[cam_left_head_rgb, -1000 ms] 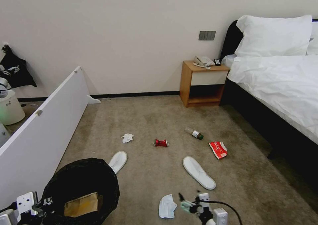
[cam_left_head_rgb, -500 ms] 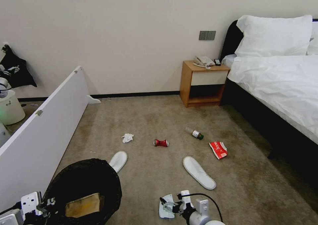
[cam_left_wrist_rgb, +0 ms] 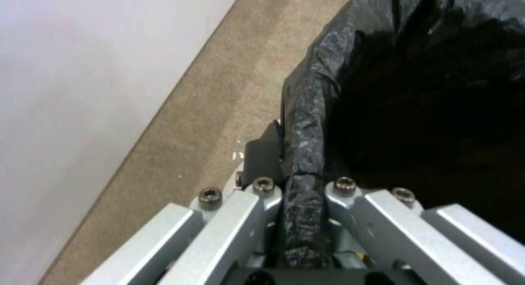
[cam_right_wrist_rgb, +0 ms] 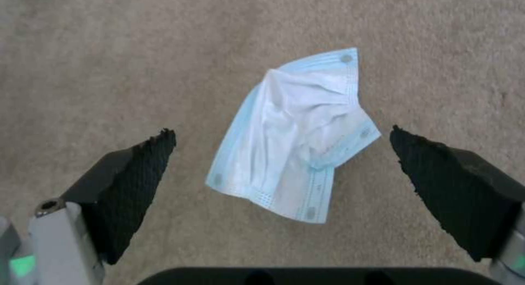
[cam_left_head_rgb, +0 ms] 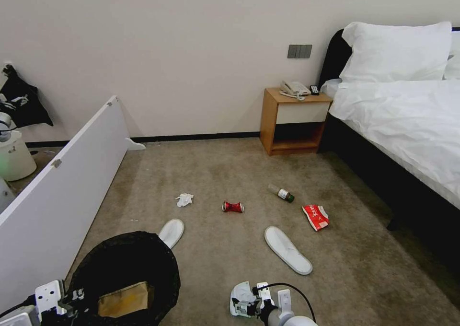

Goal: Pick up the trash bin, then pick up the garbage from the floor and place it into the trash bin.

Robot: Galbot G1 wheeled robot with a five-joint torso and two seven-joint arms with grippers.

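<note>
- Pincer, right point(cam_right_wrist_rgb: 281, 153): we see its two black pads point(cam_right_wrist_rgb: 137, 186) spread wide apart, hanging just above a crumpled pale-blue face mask point(cam_right_wrist_rgb: 298, 139) on the carpet point(cam_right_wrist_rgb: 109, 51). The mask lies between the pads; neither pad touches it.
- Head view, same unit: we find the right pincer point(cam_left_head_rgb: 245, 308) at the lower edge, directly over the mask point(cam_left_head_rgb: 238, 295).
- Left pincer point(cam_left_wrist_rgb: 302, 219): we see its metal fingers point(cam_left_wrist_rgb: 240, 211) closed on the bag-covered rim of the bin point(cam_left_wrist_rgb: 416, 92), one finger outside the rim, one inside.
- Bin point(cam_left_head_rgb: 125, 273): we see it at lower left, beside a white panel point(cam_left_head_rgb: 57, 196). A piece of brown cardboard point(cam_left_head_rgb: 125, 298) lies inside it.
- Litter on the carpet: one slipper point(cam_left_head_rgb: 171, 232) touching the far side of the bin in our view, a second slipper point(cam_left_head_rgb: 287, 249) near the middle, a tissue point(cam_left_head_rgb: 184, 200), a red can point(cam_left_head_rgb: 233, 206), a bottle point(cam_left_head_rgb: 281, 192) and a red packet point(cam_left_head_rgb: 316, 216), all well apart from both pincers.
- Background: a nightstand point(cam_left_head_rgb: 293, 121) stands against the wall, just beside the bed point(cam_left_head_rgb: 407, 120).
</note>
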